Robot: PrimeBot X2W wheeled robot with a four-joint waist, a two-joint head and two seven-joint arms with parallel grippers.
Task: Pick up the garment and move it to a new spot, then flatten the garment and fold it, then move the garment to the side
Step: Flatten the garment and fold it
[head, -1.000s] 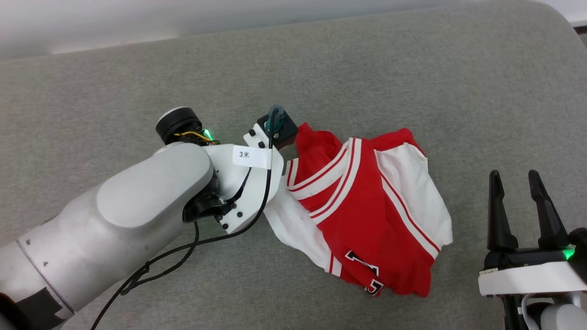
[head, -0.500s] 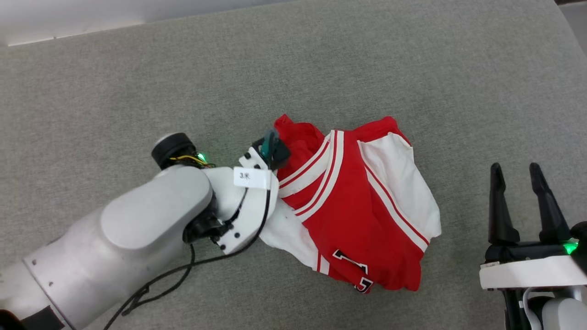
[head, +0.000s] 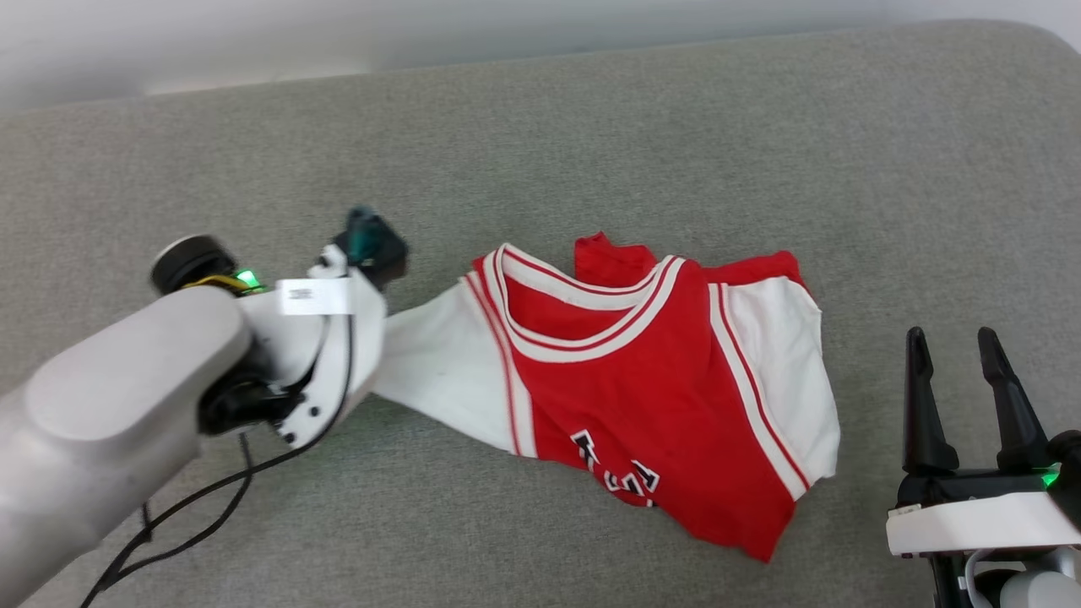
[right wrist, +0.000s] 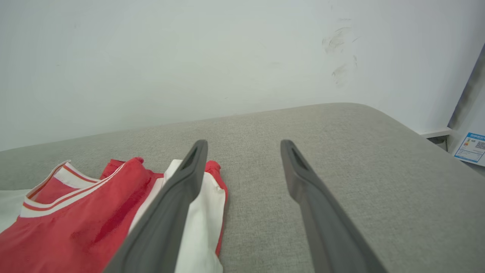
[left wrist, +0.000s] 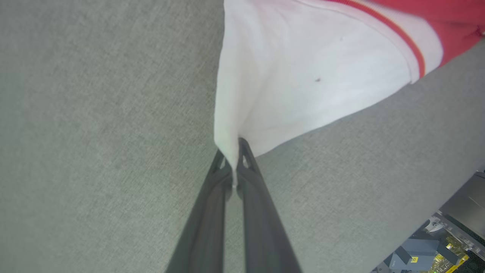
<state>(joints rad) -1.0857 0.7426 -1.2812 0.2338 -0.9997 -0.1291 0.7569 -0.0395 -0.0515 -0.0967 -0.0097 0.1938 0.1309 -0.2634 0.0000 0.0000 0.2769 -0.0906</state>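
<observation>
The red garment [head: 642,397] with white sleeves and striped V-neck lies partly spread on the grey cushion, black lettering low on its chest. Its left white sleeve [left wrist: 303,76] is stretched toward my left gripper [left wrist: 232,151], whose fingers are shut on the sleeve's tip. In the head view that gripper's fingers are hidden under the pale wrist [head: 329,355]. My right gripper [head: 954,346] stands open at the lower right, just right of the garment's other white sleeve [right wrist: 201,223], with nothing between its fingers [right wrist: 178,212].
The grey cushioned surface [head: 591,135] runs wide behind and left of the garment. A pale wall [right wrist: 189,57] rises behind it, and the cushion's rounded right edge [right wrist: 424,140] drops off near a blue-and-white label [right wrist: 470,148]. A black cable [head: 186,515] hangs from my left arm.
My left gripper has pulled the white sleeve leftward, opening the bunched garment so the V-neck and chest face up. The right gripper has stayed put. The head view shifted slightly.
</observation>
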